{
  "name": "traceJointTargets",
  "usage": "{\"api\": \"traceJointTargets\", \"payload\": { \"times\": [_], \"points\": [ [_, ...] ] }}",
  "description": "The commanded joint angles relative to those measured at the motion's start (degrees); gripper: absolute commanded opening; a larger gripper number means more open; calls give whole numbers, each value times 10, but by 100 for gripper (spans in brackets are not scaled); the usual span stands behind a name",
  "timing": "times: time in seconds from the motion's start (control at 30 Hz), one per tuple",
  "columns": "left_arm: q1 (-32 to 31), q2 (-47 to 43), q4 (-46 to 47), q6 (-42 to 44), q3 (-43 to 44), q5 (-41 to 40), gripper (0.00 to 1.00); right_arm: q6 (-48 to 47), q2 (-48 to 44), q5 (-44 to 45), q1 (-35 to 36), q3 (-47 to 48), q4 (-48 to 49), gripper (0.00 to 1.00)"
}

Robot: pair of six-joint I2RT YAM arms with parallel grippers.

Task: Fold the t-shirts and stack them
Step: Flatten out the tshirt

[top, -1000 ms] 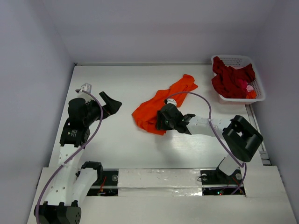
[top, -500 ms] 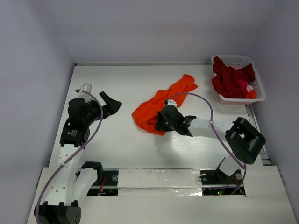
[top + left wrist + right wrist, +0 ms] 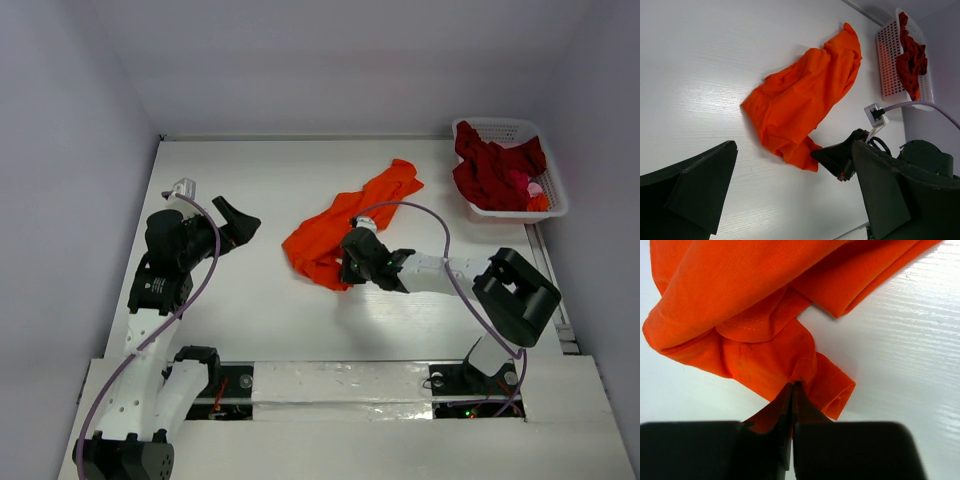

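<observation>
Top external view: orange t-shirt (image 3: 345,225) lies crumpled near the middle of the worktop (image 3: 260,300), stretched on a diagonal with one end toward the far right corner; white lattice basket (image 3: 556,190) sits in the far right corner with the dark red t-shirts (image 3: 490,165) bundled inside, a little pink and orange cloth showing at its near side; right gripper (image 3: 344,274) is low at the near end of the orange t-shirt, arm reaching in from the right edge; left gripper (image 3: 238,222) hangs above the left side of the worktop, well apart from the cloth, jaws spread wide and holding nothing.

Left wrist view: both dark fingers (image 3: 695,185) frame the picture far apart with bare worktop between them; orange t-shirt (image 3: 805,95) is ahead, untouched by this arm; right gripper (image 3: 816,154) meets the shirt's near corner; basket (image 3: 887,60) is at the upper right with dark red cloth over its rim.

Right wrist view: right gripper (image 3: 791,395) has its jaws pressed together on a small fold at the hem of the orange t-shirt (image 3: 740,290); the pinched cloth puckers up at the tips; the rest of the shirt lies in loose folds on the worktop (image 3: 900,365).
</observation>
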Motion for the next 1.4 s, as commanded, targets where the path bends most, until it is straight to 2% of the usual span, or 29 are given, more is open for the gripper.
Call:
{"api": "traceJointTargets", "payload": {
  "times": [0.0,0.23,0.37,0.5,0.53,0.77,1.1,1.23,1.37],
  "points": [
    [-1,-5,14,7,23,0,99,9,4,14,9,7,24,0],
    [-1,-5,15,7,18,0,99,-7,-16,30,14,28,-7,0],
    [-1,-6,20,8,6,-1,99,-65,-66,34,14,106,-99,0],
    [-1,-6,28,7,-11,-2,99,-119,-118,53,14,249,-200,0],
    [-1,-7,33,6,-15,-3,99,-131,-126,62,14,318,-221,0],
    [-1,-11,52,-3,-53,3,99,-207,-104,66,14,596,-363,0],
    [-1,-22,88,-37,-99,43,99,-285,-35,64,14,816,-442,0],
    [-7,-24,105,-51,-118,58,99,-318,11,81,14,944,-475,0],
    [-21,-25,138,-79,-146,71,99,-340,17,110,14,992,-474,0]
  ]
}}
